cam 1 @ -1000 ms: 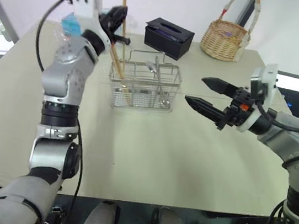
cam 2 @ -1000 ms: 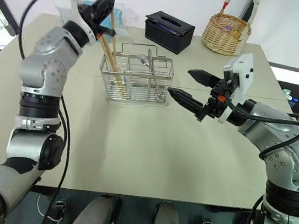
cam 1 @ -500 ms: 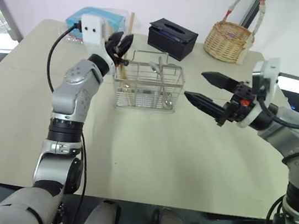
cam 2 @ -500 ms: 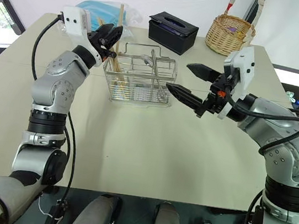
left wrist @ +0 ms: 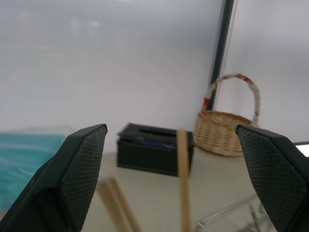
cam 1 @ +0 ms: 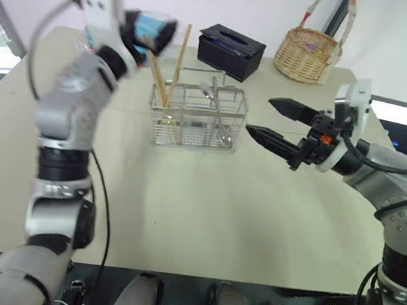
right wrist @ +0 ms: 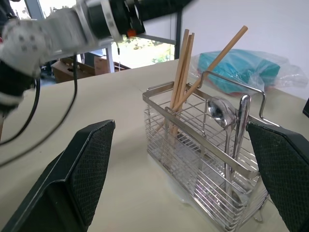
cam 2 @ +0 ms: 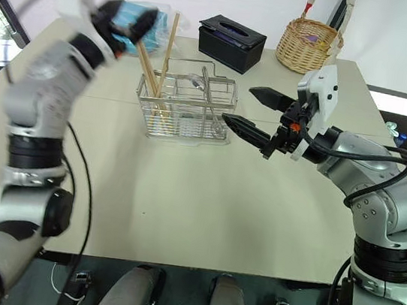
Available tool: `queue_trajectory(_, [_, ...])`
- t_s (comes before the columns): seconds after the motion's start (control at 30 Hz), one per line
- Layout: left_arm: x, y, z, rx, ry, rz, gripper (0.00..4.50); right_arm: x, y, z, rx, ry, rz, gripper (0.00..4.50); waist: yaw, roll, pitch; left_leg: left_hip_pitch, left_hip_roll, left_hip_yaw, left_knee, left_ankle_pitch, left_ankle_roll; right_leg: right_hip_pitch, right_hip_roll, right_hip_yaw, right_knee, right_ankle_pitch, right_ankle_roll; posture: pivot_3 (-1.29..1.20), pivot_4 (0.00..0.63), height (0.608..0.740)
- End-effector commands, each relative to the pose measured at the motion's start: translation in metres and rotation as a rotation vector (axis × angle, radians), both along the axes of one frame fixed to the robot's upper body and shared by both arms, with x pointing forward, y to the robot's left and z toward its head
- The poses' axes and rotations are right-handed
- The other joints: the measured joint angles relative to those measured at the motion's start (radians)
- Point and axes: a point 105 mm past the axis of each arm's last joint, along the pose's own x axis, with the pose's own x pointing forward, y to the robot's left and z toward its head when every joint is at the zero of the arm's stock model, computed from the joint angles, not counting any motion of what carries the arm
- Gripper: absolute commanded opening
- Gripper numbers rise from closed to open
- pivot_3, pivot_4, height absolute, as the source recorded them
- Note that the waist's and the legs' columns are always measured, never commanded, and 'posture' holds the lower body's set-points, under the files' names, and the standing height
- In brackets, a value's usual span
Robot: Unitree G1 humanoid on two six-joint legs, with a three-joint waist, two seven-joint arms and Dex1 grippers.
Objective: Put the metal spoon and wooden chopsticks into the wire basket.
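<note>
Chopsticks [right wrist: 186, 77] and spoon [right wrist: 219, 113] stand in the wire basket [right wrist: 203, 159]; both pincers, left [left wrist: 176, 179] and right [cam 1: 272, 120], gape empty.

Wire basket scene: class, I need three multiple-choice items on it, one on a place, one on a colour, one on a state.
1. Where are the chopsticks?
A. flat on the table
B. standing in the wire basket
C. in the wicker basket

2. What colour is the tissue box behind the wire basket?
A. black
B. red
C. white

3. How do the jaws of the left gripper stand?
A. shut on a chopstick
B. shut on the spoon
C. open, holding nothing

Answers:
1 B: the sticks lean upright in one end compartment of the wire basket.
2 A: the box beside the wicker basket is black.
3 C: the left wrist view shows both fingers wide apart, with the chopsticks beyond them; the spoon already stands in the wire basket.
</note>
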Motion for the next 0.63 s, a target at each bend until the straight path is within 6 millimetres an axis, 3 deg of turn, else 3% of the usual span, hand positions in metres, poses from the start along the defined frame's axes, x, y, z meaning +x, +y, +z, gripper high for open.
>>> queue_trajectory(0.03, [-0.031, 0.023, 0.043, 0.122, -0.107, -0.029, 4.48, -0.001, -0.001, 0.012, 0.002, -0.051, 0.014, 4.5, -0.006, 0.001, 0.001, 0.0, 0.0, 0.0, -0.001, 0.0, 0.0, 0.0, 0.0, 0.0, 0.0, 0.0, 0.0, 0.0, 0.15, 0.661])
queue_trajectory(0.13, [-0.056, 0.037, 0.04, 0.307, -0.069, -0.11, 4.48, 0.0, -0.004, 0.01, -0.015, -0.048, 0.014, 4.5, -0.015, 0.002, 0.001, 0.0, 0.0, 0.0, -0.001, 0.0, 0.0, 0.0, 0.0, 0.0, 0.0, 0.0, 0.0, 0.0, 0.15, 0.661])
queue_trajectory(0.3, [-0.093, 0.059, -0.002, 0.641, 0.108, -0.191, 4.48, -0.002, -0.018, 0.005, -0.062, -0.031, 0.004, 4.5, -0.015, 0.003, 0.002, 0.0, 0.002, 0.001, -0.001, 0.0, 0.0, -0.001, -0.001, 0.002, 0.0, 0.0, -0.001, 0.0, 0.15, 0.661])
queue_trajectory(0.43, [-0.108, 0.072, -0.017, 0.727, 0.184, -0.181, 4.48, -0.005, -0.035, -0.002, -0.122, -0.004, -0.028, 4.5, -0.007, 0.004, 0.003, 0.0, 0.002, 0.0, -0.001, 0.0, 0.0, -0.005, -0.002, 0.001, -0.001, -0.002, -0.004, 0.0, 0.15, 0.661])
queue_trajectory(0.63, [-0.117, 0.072, -0.031, 0.777, 0.221, -0.186, 4.48, -0.012, -0.049, -0.01, -0.156, 0.031, -0.057, 4.5, 0.004, 0.005, 0.004, 0.0, 0.002, 0.002, -0.001, -0.001, 0.001, -0.004, -0.004, 0.001, -0.005, -0.003, -0.005, 0.0, 0.15, 0.661])
